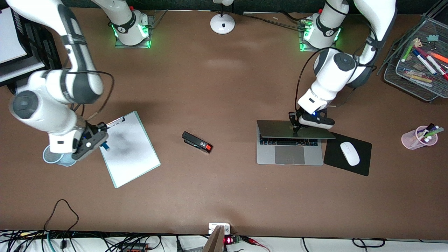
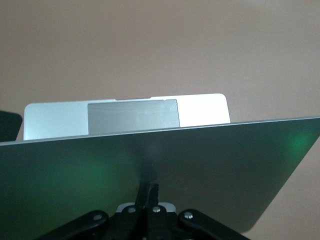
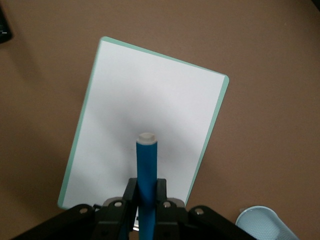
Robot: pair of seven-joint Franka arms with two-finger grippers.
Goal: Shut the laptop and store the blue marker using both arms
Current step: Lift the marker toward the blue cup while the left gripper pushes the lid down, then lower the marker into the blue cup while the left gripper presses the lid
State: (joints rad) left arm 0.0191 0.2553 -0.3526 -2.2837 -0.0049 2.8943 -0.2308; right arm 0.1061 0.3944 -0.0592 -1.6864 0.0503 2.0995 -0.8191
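Left gripper (image 1: 296, 126) clenched, pressing laptop (image 1: 289, 144) lid half down at tabletop's 3 o'clock; right gripper (image 1: 102, 140) grasping blue marker (image 3: 146, 172) over clipboard (image 1: 130, 148) edge at 9 o'clock beside pale-blue cup (image 1: 59, 159); fingers may skid off lid, marker may miss cup.

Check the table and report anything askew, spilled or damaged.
Nothing spilled or damaged. The clipboard and stapler lie at an angle to the table edge. The laptop is half closed under the shut left claw. The right claw holds the blue marker over the clipboard's edge.
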